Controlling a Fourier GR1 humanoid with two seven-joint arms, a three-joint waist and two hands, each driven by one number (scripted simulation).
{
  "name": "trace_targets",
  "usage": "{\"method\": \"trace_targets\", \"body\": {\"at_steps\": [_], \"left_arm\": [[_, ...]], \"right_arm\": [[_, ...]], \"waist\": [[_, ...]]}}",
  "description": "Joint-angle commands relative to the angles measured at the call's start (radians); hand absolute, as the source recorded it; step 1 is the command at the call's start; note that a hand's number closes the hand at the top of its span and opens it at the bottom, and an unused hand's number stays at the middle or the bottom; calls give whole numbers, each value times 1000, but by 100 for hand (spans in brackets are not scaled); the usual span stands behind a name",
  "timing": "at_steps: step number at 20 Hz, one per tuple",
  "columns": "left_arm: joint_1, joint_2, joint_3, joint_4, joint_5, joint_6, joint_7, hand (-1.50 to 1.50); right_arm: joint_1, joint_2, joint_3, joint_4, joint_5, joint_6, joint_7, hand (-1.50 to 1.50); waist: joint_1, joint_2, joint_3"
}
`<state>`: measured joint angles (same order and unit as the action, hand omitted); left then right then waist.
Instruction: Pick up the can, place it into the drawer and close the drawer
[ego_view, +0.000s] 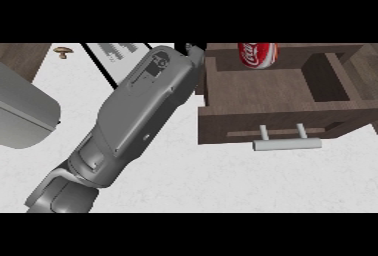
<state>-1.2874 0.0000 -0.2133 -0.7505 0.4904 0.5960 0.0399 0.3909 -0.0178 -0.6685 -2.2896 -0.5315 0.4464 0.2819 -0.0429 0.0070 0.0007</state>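
While the can (258, 54) lies inside the open drawer (255, 90), its handle (288, 144) should be pushed squarely; the finger state of the left hand (193, 50) cannot be told.

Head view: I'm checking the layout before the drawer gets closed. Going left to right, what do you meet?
Grey rounded object at the left edge → small mushroom → grey forearm → open drawer, with the red can at its back and the handle in front.
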Motion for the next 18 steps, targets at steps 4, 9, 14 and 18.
{"method": "trace_targets", "body": {"at_steps": [4,9,14,18], "left_arm": [[-96,0,-50,141,93,14,-36,150],[-98,0,-197,146,218,100,-77,150],[-102,0,-211,208,291,69,-116,150],[-104,0,-289,229,332,105,-109,150]], "right_arm": [[39,15,-16,17,0,65,-55,-150],[7,-30,-10,1,-41,19,8,-150],[-39,0,25,-15,-2,-31,32,-150],[-35,-15,20,7,-3,7,16,-150]], "waist": [[-11,0,1],[-37,4,1],[-29,8,1],[-35,7,1]]}}
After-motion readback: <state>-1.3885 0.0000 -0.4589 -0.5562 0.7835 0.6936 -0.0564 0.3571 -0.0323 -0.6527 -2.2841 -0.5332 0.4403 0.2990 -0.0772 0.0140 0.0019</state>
